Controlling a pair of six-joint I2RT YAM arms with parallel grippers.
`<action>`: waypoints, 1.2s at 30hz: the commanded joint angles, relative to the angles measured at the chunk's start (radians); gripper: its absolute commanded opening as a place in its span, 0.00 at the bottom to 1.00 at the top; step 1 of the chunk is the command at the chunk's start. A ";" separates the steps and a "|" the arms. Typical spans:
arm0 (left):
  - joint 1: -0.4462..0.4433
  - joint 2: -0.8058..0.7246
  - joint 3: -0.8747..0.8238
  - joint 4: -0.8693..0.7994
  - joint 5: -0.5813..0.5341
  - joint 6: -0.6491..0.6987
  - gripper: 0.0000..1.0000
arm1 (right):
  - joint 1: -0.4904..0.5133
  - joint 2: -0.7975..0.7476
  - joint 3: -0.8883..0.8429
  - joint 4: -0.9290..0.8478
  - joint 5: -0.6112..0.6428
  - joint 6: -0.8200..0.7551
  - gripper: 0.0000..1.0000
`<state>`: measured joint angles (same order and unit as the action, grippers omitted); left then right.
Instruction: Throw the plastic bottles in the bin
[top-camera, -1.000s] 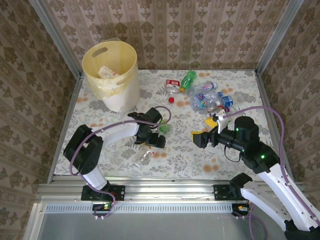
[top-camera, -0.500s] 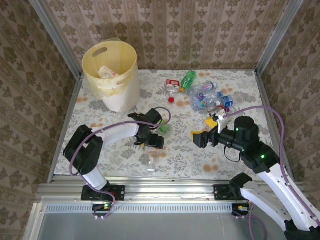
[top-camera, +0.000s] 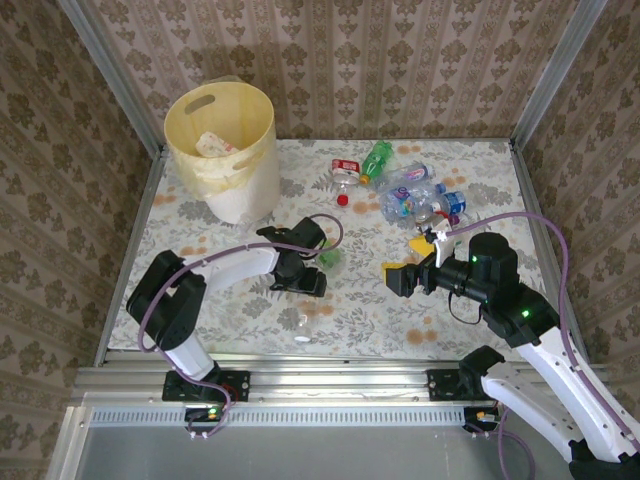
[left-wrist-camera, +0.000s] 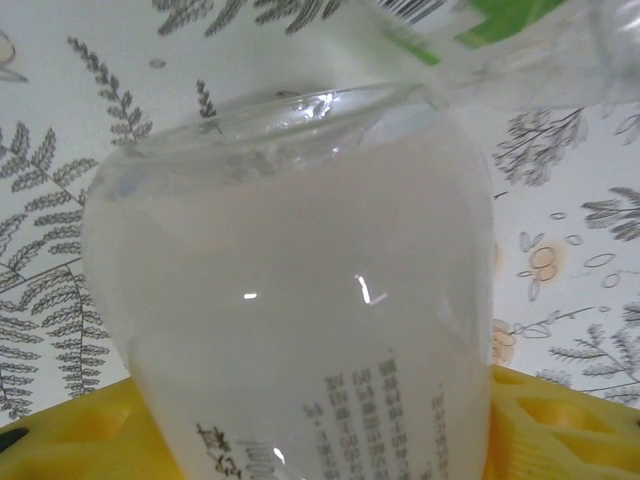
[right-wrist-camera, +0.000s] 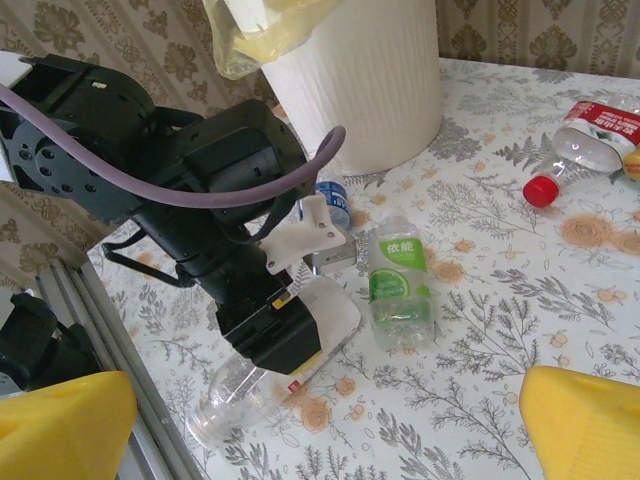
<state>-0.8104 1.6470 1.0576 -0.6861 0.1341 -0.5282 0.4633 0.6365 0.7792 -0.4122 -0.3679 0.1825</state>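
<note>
The bin (top-camera: 245, 180) stands at the far left of the table (top-camera: 200, 290). To its right and nearer the arms, the left gripper (top-camera: 302, 280) is low over a clear bottle (top-camera: 303, 325). This bottle lies on its side, its long axis running from under the gripper toward the table's near edge. Which end is the neck I cannot make out.

The left wrist camera shows what the overhead one hides. The bottle's cloudy wall (left-wrist-camera: 300, 300) sits between the yellow fingers (left-wrist-camera: 60, 440), one on each side. They press on it.

Just right of the gripper lies a green-labelled bottle (right-wrist-camera: 398, 285), its length pointing roughly toward the bin.

Further right, at the far side, the other bottles lie in a heap (top-camera: 415, 195). A red-labelled one with a red cap (right-wrist-camera: 590, 140) is at the heap's left edge.

The right gripper (top-camera: 408, 260) hovers nearer the arms. Its fingers (right-wrist-camera: 590, 425) are spread wide with nothing between them.
</note>
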 joint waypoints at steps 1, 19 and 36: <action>-0.018 -0.078 -0.004 0.036 0.003 0.005 0.54 | 0.008 -0.015 0.008 -0.005 -0.019 0.011 1.00; -0.028 -0.405 -0.025 0.116 -0.123 0.026 0.44 | 0.009 -0.018 0.007 0.006 -0.030 0.011 1.00; -0.025 -0.671 -0.012 0.183 -0.251 0.159 0.43 | 0.008 -0.023 0.009 0.008 -0.034 0.018 1.00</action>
<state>-0.8364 1.0092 1.0187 -0.5293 -0.0772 -0.4324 0.4633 0.6273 0.7792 -0.4114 -0.3748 0.1864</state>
